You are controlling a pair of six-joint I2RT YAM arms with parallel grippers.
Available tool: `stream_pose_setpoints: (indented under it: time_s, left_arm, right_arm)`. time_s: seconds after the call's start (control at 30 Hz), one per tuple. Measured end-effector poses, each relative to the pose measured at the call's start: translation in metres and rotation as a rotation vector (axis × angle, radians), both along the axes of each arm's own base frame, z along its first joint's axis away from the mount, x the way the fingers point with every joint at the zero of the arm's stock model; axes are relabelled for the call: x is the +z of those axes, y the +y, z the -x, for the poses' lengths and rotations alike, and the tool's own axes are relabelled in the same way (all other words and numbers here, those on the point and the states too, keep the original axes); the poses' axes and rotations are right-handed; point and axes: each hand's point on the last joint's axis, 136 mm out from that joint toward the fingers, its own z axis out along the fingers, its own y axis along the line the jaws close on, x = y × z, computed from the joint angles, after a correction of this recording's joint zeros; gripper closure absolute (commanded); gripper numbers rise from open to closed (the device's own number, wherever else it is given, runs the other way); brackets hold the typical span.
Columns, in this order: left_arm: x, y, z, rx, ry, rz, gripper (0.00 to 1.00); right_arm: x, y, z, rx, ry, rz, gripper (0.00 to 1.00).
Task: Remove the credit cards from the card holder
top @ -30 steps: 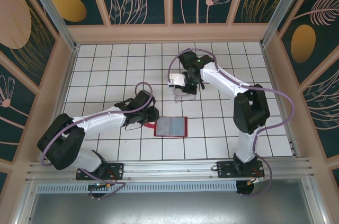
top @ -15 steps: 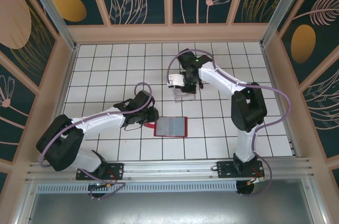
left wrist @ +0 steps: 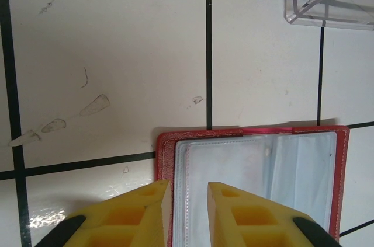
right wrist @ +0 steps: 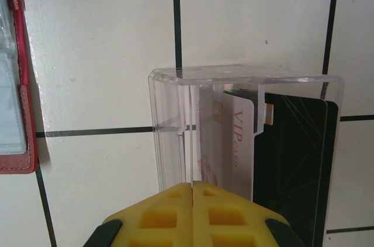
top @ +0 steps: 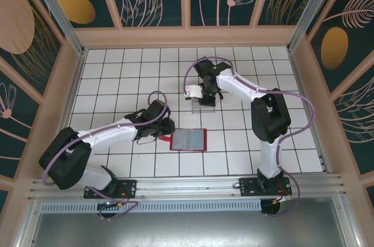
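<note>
At clear box (right wrist: 175, 101), right gripper (right wrist: 193, 191) clenched, seemingly lowered; left gripper (left wrist: 188, 194) released.

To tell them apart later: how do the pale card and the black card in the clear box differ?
The pale card is whitish-pink with VIP lettering and a gold chip; the black card is dark with thin gold lines. In the right wrist view the pale card sits left of the black card. Both sit inside the clear box.

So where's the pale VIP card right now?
In the right wrist view the pale VIP card sits in the clear box, left of the black card, just beyond the right gripper.
</note>
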Motion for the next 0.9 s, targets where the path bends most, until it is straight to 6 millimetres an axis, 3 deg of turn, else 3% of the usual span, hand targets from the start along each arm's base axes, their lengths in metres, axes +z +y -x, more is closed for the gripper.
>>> stream_pose_setpoints:
  time_s: [0.23,0.43,0.7,0.9]
  left_arm:
    - [-0.001,0.002,0.000,0.003,0.004,-0.004,0.75]
    - [-0.001,0.004,0.000,0.008,0.008,-0.008,0.75]
    - [-0.002,0.010,-0.003,0.018,0.010,-0.021,0.75]
    - [-0.002,0.024,-0.015,0.050,0.002,-0.026,0.75]
  right_arm:
    - [-0.003,0.000,-0.005,-0.006,-0.008,0.010,0.83]
    - [0.003,0.001,-0.023,-0.031,-0.110,0.003,0.71]
    - [0.049,0.005,-0.036,-0.123,-0.289,-0.077,0.65]
    - [0.073,0.025,-0.031,-0.389,-0.244,-0.256,0.72]
